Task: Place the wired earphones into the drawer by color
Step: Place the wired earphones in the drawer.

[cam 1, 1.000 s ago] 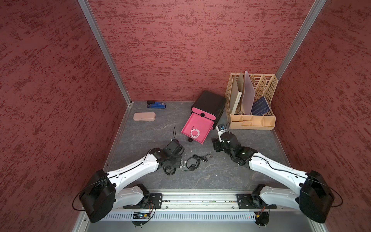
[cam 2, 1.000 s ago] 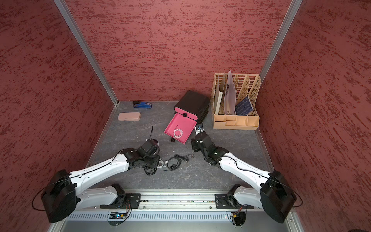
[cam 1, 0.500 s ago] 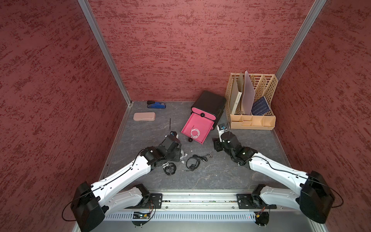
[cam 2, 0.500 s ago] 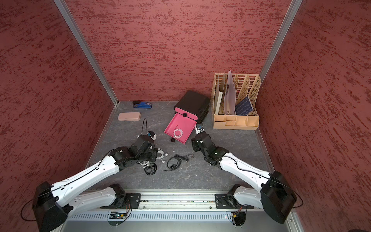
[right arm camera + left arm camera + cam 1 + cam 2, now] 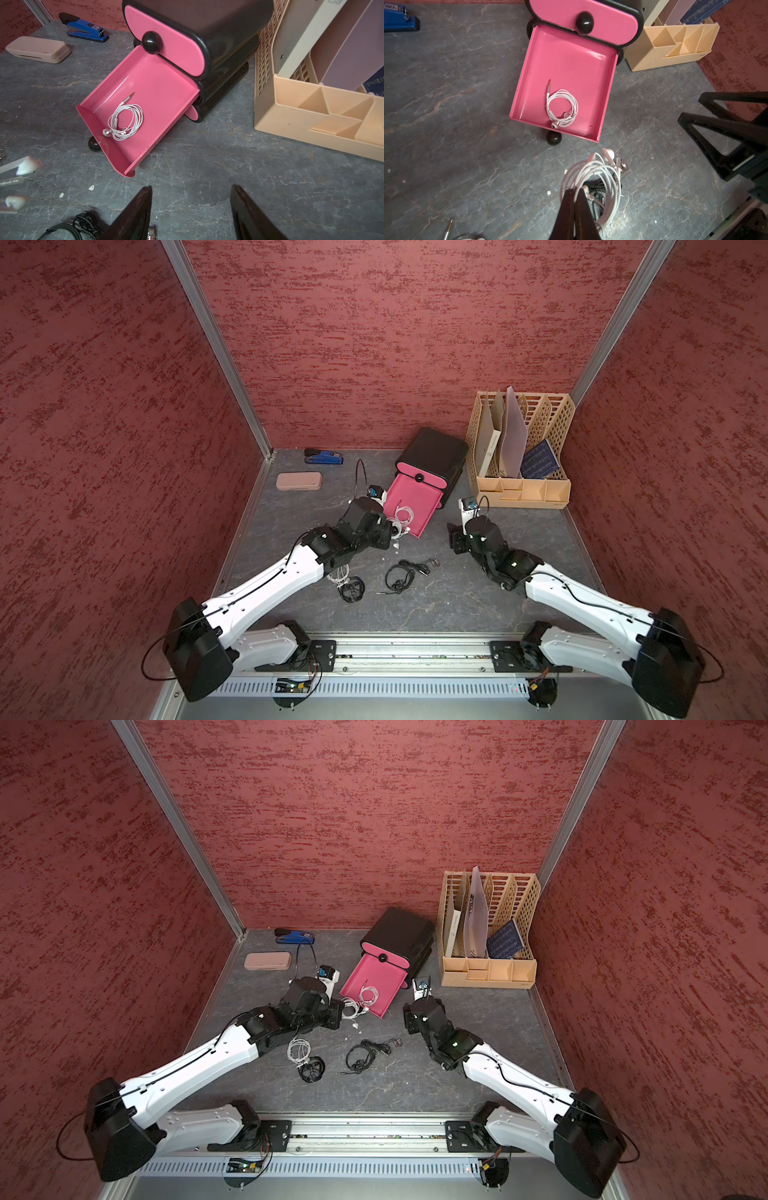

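My left gripper [image 5: 576,190] is shut on a white coil of wired earphones [image 5: 608,176], which hangs just off the front lip of the open pink drawer [image 5: 566,62]. Another white coil [image 5: 562,108] lies inside that drawer. In both top views the left gripper [image 5: 390,531] sits at the drawer's [image 5: 419,497] near left corner. On the table in front of it lie a white coil [image 5: 298,1050] and two black coils [image 5: 311,1069] [image 5: 361,1054]. My right gripper [image 5: 191,191] is open and holds nothing, to the right of the drawer [image 5: 455,537].
The black cabinet [image 5: 432,456] with its shut pink top drawer stands at the back. A tan file organizer [image 5: 519,485] is at the back right. A blue stapler [image 5: 324,457] and a beige case [image 5: 299,481] lie at the back left.
My left arm has lifted away from the coils at the front and swung toward the open drawer, carrying a white coil. The right arm has moved only slightly.
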{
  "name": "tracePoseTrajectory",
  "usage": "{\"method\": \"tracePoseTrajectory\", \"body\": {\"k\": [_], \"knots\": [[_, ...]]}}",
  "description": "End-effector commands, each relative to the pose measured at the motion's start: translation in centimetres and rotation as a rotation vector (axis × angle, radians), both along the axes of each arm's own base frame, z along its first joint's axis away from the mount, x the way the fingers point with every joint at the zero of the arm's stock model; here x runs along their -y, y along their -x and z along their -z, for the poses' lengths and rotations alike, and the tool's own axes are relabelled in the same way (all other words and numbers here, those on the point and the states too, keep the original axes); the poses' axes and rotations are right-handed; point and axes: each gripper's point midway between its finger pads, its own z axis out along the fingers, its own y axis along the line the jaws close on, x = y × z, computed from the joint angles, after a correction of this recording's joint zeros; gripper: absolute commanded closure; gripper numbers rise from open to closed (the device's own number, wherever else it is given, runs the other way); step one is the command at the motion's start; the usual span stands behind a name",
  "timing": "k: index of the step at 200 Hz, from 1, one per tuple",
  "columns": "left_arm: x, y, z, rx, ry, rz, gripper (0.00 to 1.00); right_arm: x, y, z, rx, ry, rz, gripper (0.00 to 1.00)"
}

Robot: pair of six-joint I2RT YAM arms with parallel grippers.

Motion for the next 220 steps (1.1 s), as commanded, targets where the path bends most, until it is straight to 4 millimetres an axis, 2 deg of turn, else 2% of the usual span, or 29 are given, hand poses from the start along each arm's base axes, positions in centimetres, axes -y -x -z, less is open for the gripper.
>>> {"method": "tracePoseTrajectory", "body": {"k": [1,66,164,220], "knots": [[1.8,-2.2,-2.3,0.083,0.060,0.034,1.00,0.9,-0.3,-1.1,0.049,-0.022,0.052,0.35],[3.8,-7.4,-2.6,0.128,0.145,0.048,1.00,1.5,-0.1,-1.6,0.072,-0.027,0.069,0.35],[6.0,-13.8,2.5,0.057,0.226,0.080,1.00,1.3,-0.3,-1.4,0.068,-0.021,0.066,0.35],[5.0,-17.2,5.6,0.018,0.240,0.041,1.00,1.1,-0.4,-1.1,0.062,-0.018,0.060,0.35]]}}
